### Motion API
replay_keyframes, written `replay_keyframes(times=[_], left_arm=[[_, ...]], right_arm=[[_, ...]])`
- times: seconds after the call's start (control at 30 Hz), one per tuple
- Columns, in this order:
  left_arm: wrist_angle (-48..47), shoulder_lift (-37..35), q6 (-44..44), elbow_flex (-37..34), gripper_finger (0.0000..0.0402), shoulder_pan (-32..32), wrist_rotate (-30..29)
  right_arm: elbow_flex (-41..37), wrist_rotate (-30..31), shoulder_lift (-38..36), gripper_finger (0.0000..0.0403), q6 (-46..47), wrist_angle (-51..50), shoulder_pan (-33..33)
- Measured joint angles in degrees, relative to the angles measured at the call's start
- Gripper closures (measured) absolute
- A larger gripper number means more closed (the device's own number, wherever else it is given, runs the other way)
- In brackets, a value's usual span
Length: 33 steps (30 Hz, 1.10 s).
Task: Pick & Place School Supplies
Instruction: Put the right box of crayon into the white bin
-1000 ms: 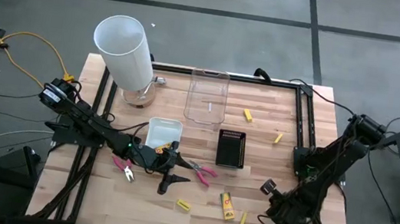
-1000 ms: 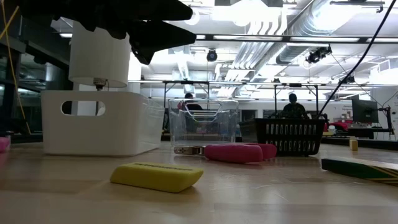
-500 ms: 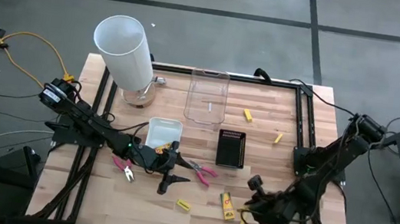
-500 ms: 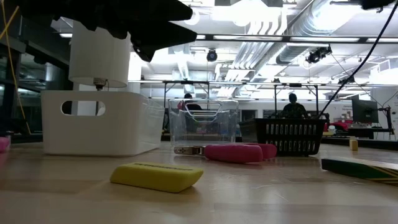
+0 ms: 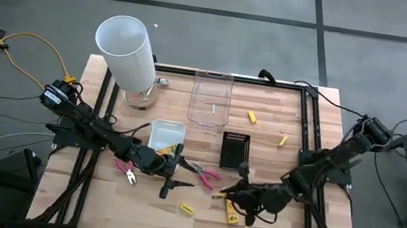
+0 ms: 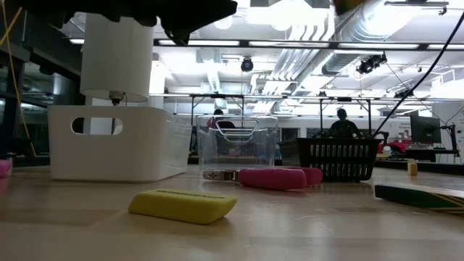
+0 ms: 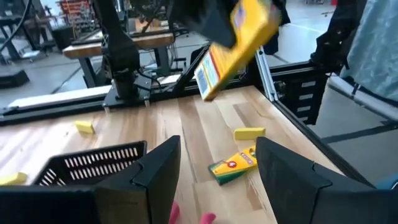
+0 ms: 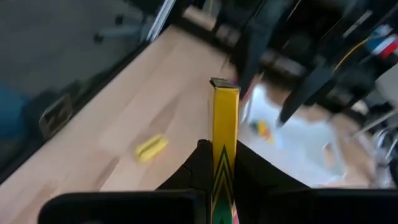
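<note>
My right gripper (image 5: 234,190) is shut on a flat yellow pack (image 7: 239,37) and holds it in the air over the middle of the table. My left gripper (image 5: 169,180) hovers open just left of it, beside a pink-handled tool (image 5: 207,176). The second pink-handled tool (image 5: 125,171) lies flat farther left. Another yellow pack (image 5: 232,210) lies flat near the front edge. Yellow stubby sticks (image 5: 187,208) (image 5: 252,117) (image 5: 283,140) lie scattered on the wood. A small yellow item (image 8: 261,127) lies in the white tray (image 5: 167,135). My right gripper pinches the yellow pack between its two fingers (image 8: 199,162), one on each flat face. The pack's narrow edge (image 8: 224,118) sticks out forward past the fingertips. It is lifted clear and tilted, and its printed free end (image 7: 205,78) points down toward the table.
A tall white cylinder (image 5: 126,53) stands at the far left. A clear tray (image 5: 211,98) sits at the far middle and a black tray (image 5: 235,150) at the centre. Bare wood lies on the right half and the near left. People show in the room beyond (image 6: 342,125).
My right arm has swung from the near right corner toward the table's left, and its gripper now hangs over the middle, close to my left gripper, with the yellow pack held aloft. My left gripper has risen slightly.
</note>
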Motion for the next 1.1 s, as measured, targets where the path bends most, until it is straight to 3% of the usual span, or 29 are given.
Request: replay_keyframes(times=[0.23, 0.47, 0.6, 1.1], left_arm=[[5.0, 0.0, 5.6, 0.0, 0.0199, 0.0, 0.0], [10.1, 0.0, 8.7, 0.0, 0.0199, 0.6, 0.0], [11.3, 0.0, 8.7, 0.0, 0.0199, 1.7, 0.0], [13.1, 0.0, 7.6, 0.0, 0.0199, 3.6, 0.0]], right_arm=[[0.0, -0.7, 0.0, 0.0376, -3.5, 11.6, -4.5], [0.0, -6.1, 0.8, 0.0376, -3.5, 18.4, -8.5], [0.0, -9.4, 1.2, 0.0376, -5.0, 20.4, -9.8], [0.0, -11.1, 6.8, 0.0376, -10.9, 29.4, -13.8]])
